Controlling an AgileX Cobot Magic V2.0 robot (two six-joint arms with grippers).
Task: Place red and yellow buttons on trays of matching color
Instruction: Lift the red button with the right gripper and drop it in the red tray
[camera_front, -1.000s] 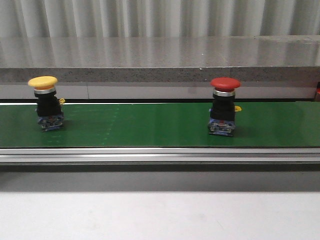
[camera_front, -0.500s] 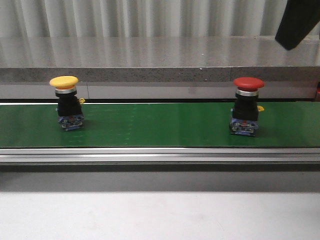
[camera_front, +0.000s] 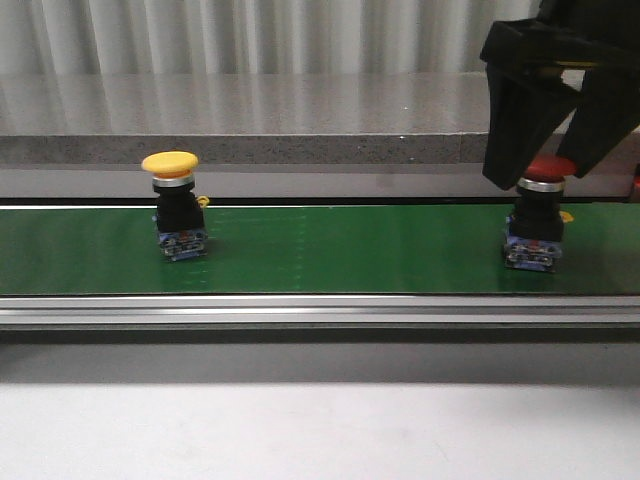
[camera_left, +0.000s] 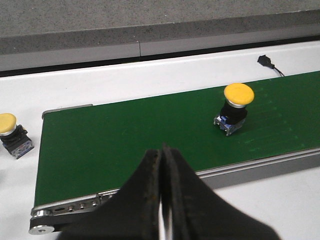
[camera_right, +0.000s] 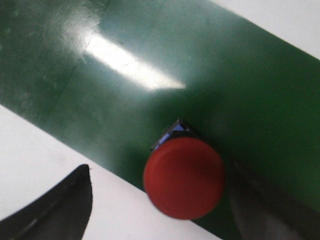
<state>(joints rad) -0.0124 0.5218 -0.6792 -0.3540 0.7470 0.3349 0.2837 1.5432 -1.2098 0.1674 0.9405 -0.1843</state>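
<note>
A red button (camera_front: 533, 235) stands upright on the green belt (camera_front: 340, 250) at the right. My right gripper (camera_front: 543, 175) is open and hangs over it, one finger on each side of the red cap. In the right wrist view the red cap (camera_right: 184, 177) lies between the spread fingers (camera_right: 55, 210), apart from both. A yellow button (camera_front: 172, 162) stands on the belt at the left; it also shows in the left wrist view (camera_left: 238, 95). My left gripper (camera_left: 162, 152) is shut and empty, over the belt's near rail. No trays are in view.
A second yellow button (camera_left: 9, 125) sits on the white table beyond the belt's end (camera_left: 45, 114). A small black part (camera_left: 265, 60) lies on the table behind the belt. A grey ledge (camera_front: 300, 150) runs behind the belt. An aluminium rail (camera_front: 320, 310) edges its front.
Both buttons have moved right along the belt. My right gripper has come down from the upper right and now straddles the red button's cap.
</note>
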